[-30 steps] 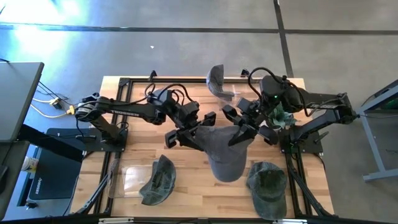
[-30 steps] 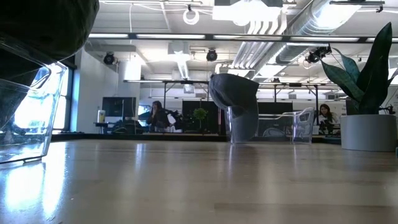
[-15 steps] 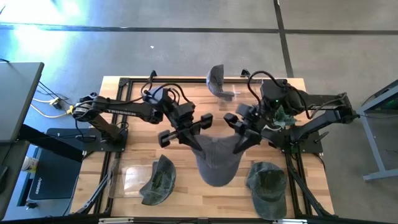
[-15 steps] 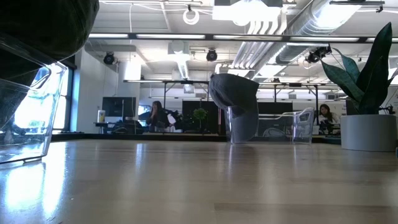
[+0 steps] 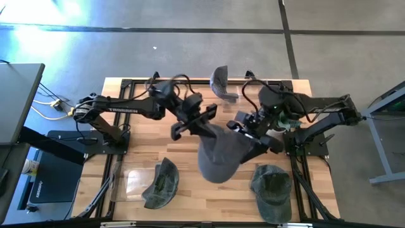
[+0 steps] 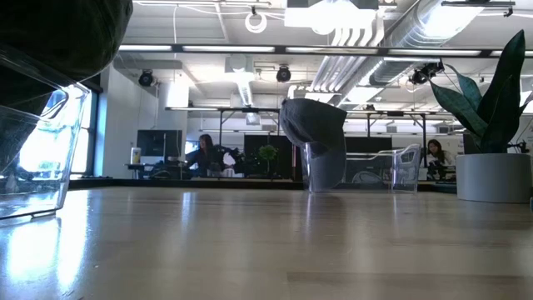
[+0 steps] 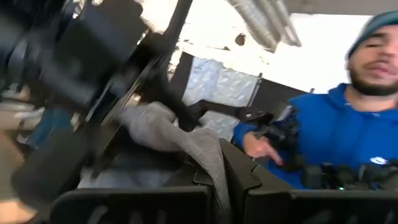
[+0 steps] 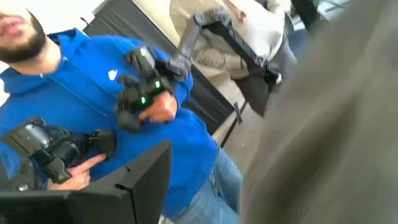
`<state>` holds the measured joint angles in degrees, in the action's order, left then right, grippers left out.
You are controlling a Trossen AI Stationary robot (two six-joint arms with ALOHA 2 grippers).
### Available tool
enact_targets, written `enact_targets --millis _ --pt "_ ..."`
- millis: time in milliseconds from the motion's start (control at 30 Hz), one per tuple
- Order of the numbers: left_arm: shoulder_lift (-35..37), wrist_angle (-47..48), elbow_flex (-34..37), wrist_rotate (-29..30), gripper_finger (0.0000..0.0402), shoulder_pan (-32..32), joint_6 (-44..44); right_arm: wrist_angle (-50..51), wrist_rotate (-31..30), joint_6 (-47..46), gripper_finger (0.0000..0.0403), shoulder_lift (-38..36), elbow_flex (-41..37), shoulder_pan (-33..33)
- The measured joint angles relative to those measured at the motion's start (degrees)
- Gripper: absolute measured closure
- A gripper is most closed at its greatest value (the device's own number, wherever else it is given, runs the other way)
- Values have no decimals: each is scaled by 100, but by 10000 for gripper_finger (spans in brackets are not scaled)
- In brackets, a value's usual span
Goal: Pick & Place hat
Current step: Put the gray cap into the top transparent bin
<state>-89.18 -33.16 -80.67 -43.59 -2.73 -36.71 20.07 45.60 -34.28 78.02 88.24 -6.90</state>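
A grey hat (image 5: pixel 218 155) hangs above the middle of the table, with my left gripper (image 5: pixel 197 121) shut on its far left part. My right gripper (image 5: pixel 252 130) stands open right beside the hat's right side. In the right wrist view the hat's grey cloth (image 8: pixel 323 124) fills the side opposite the one finger (image 8: pixel 143 180) that shows. A second grey hat (image 5: pixel 219 81) sits on a clear stand at the far edge, and the low view shows it too (image 6: pixel 315 133). My left gripper pinches a fold of the hat's grey cloth (image 7: pixel 214 174) between its two fingers. The hat hangs below and beside the fingers, lifted clear of the table. My right gripper: whether it touches the hat cannot be told.
Two dark green hats lie near the front edge: one (image 5: pixel 161 182) on a clear stand at the left, one (image 5: pixel 272 185) at the right. A potted plant (image 6: pixel 491 167) stands at the far right. A person in a blue hoodie (image 8: pixel 93 93) stands at the near side of the table.
My left gripper has taken hold of the grey hat and moved toward the far edge. The hat has shifted a little left and hangs from it. My right gripper has let go and moved slightly toward the near edge.
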Motion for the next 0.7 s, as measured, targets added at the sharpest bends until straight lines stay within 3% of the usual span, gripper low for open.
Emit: enact_targets --millis 300,433,700 --pt "190 82 0 -595 401 -26 23 1121 -8 307 180 -77 5 -25" --pt "219 17 -1 -694 401 -26 20 1576 -314 803 196 -76 5 51" --pt "231 174 -6 -589 401 -26 48 846 -562 910 214 -76 5 280"
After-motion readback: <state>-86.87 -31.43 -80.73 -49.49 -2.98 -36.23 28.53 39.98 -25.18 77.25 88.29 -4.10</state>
